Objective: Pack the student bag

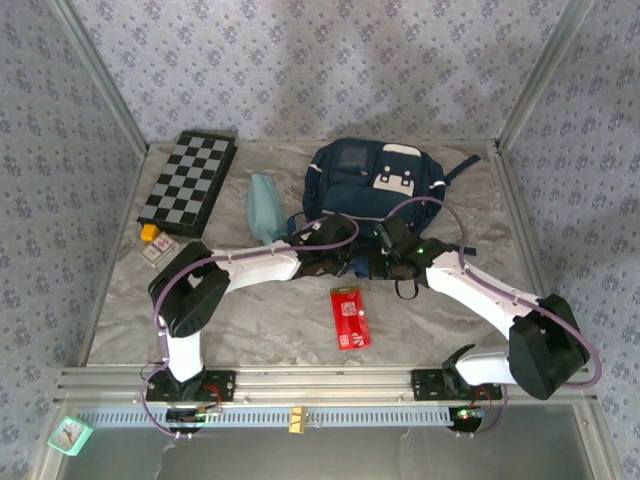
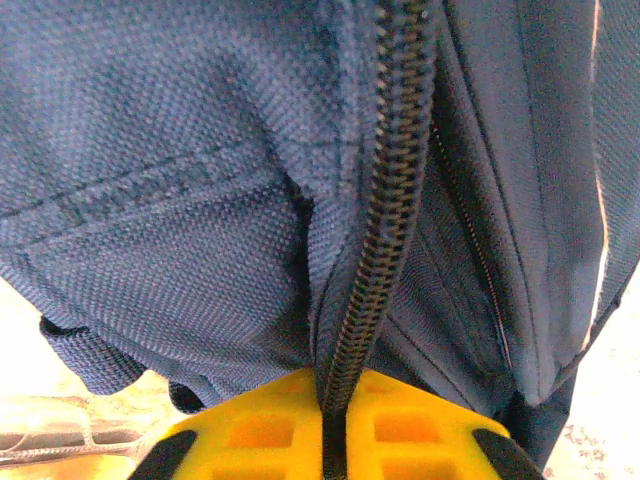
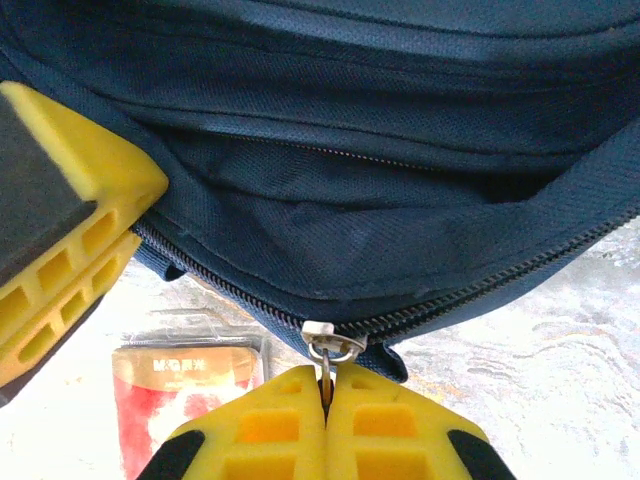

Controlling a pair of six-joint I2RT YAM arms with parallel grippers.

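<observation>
Evidently the packing has hardly begun. The large navy-blue fabric student bag lies at the upper centre of the overhead frame, on the grey marbled tabletop. The left tool is clamped on the bag's dark zipper tape; the right tool is pinched together on the small metal zipper pull (so opening comes first, I judge). Outside the bag lie a flat red packet at lower centre, a pale teal pouch and a black-and-white chessboard at upper left.
</observation>
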